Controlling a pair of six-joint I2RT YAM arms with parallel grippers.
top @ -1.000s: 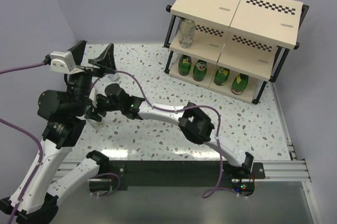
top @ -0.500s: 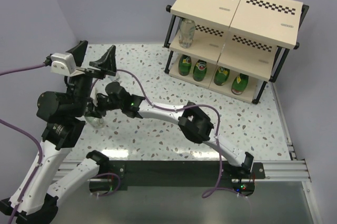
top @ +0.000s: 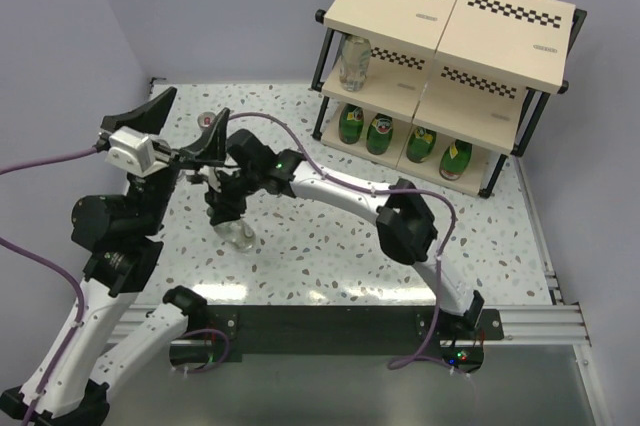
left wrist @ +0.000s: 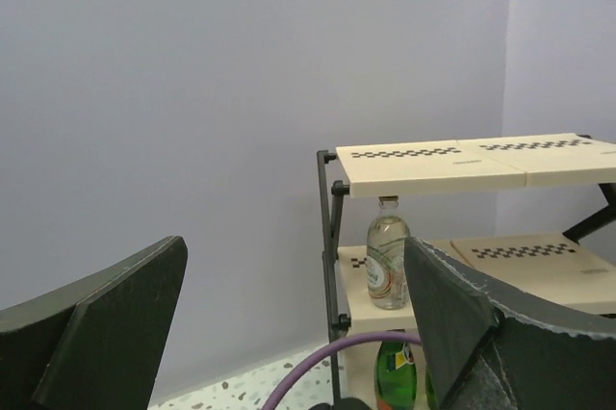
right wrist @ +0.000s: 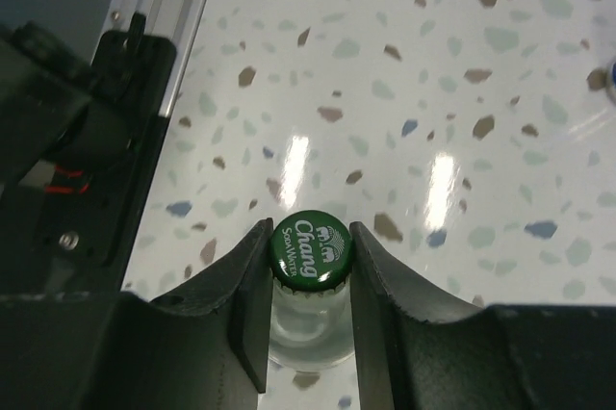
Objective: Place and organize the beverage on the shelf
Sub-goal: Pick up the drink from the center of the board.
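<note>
Progress showed from above: the right gripper, spread a second earlier, had closed on a clear bottle and shifted it rightward, away from the left arm, though well apart from the shelf. Four green bottles lined the bottom tier.

From the left wrist, the left gripper hung spread wide and empty, facing the shelf's only clear bottle.

From the right wrist, the fingers pinched the neck beneath the green Chang cap, so carrying to the shelf could follow.
</note>
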